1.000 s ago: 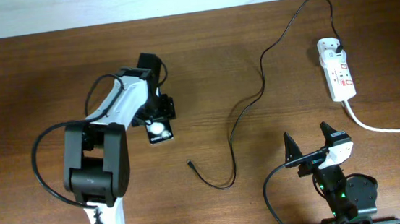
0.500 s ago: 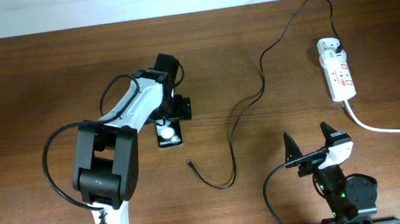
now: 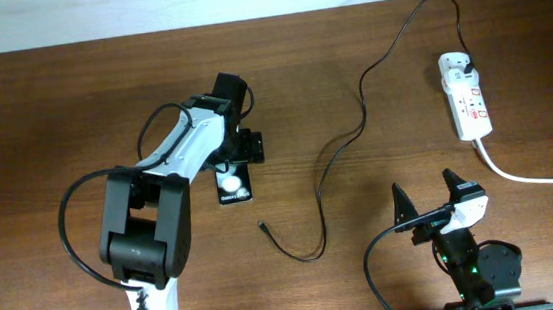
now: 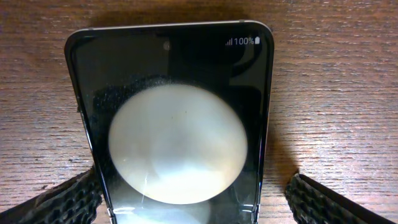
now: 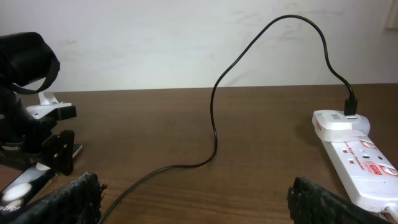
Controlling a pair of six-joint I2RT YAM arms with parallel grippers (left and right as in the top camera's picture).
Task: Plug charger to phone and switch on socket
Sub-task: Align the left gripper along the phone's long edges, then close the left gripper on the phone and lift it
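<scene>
The black phone [image 3: 231, 185] lies flat on the wooden table, screen up with a round white reflection; it fills the left wrist view [image 4: 174, 124]. My left gripper [image 3: 237, 155] is open and straddles the phone's middle, with a gap at the right finger. The charger cable [image 3: 360, 133] runs from its plug [image 3: 469, 60] in the white socket [image 3: 465, 98] to a loose connector tip [image 3: 261, 225] just below the phone. My right gripper [image 3: 427, 202] is open and empty at the front right [image 5: 193, 202]. The socket [image 5: 357, 155] and the cable [image 5: 214, 112] show in the right wrist view.
The socket's thick white cord [image 3: 530, 178] trails off the right edge. A pale wall borders the table's far side. The left arm's body [image 3: 142, 227] stands over the left front of the table.
My left gripper slid the phone to the right and slightly nearer, toward the connector tip, then stopped. The right arm has not moved.
</scene>
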